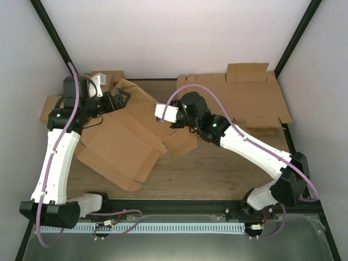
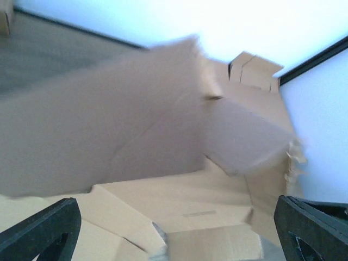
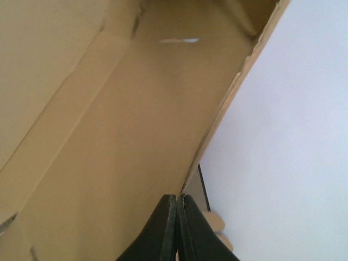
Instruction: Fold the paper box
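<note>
Right gripper [image 3: 176, 202] fingers pressing fully together against paper box [image 1: 119, 147] edge; left gripper [image 2: 175, 212] gaping wide, gripping nothing; paper box long axis running diagonally, near-left to far-centre

No word, number or brand can be read in any view. On the pale brown cardboard panel [image 2: 217, 198], at 6 o'clock in the left wrist view, one small grey mark [image 2: 200, 213] is too blurred to read.

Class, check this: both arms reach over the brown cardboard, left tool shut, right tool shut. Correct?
No: the left tool is wide open, as the left wrist view shows. The right tool is shut, and both arms reach over the paper box.
</note>
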Robot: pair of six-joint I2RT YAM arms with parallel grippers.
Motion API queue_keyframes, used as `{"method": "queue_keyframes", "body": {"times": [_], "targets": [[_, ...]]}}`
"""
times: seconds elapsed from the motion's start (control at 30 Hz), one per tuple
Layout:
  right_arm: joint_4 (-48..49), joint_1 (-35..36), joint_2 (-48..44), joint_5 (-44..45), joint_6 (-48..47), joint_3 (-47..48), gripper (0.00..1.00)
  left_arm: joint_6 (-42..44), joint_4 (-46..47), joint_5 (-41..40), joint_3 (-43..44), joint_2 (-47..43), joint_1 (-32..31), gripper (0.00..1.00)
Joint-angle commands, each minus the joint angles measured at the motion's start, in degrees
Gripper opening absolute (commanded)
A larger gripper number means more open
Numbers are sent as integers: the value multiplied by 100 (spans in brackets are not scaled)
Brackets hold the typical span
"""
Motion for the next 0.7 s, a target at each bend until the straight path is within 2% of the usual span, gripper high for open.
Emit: {"method": "queue_keyframes", "body": {"times": [0.0,0.1,0.2,0.33,0.4,0.53,0.67], "targets": [[-760,-552,-281,29,541,655,1,-8,230,-378,452,-522,-33,100],[-1107,-861,-557,-2,319,705,1,-280,422,-588,261,-845,-30,100],[-1500,-916,-791,27,-351,671,1,-512,479,-905,124,-958,-28,100],[-1700,-974,-967,278,-1008,850,1,-667,516,-997,194,-738,-16,100],[-1875,-1054,-883,111,-1251,1238,1,-800,436,-870,255,-482,14,100],[-2469,-1071,-602,-359,-2414,1735,1,-933,548,-264,148,-65,158,100],[-2046,-950,-691,-810,-3202,1119,1,-837,1216,1029,-71,234,166,100]]}}
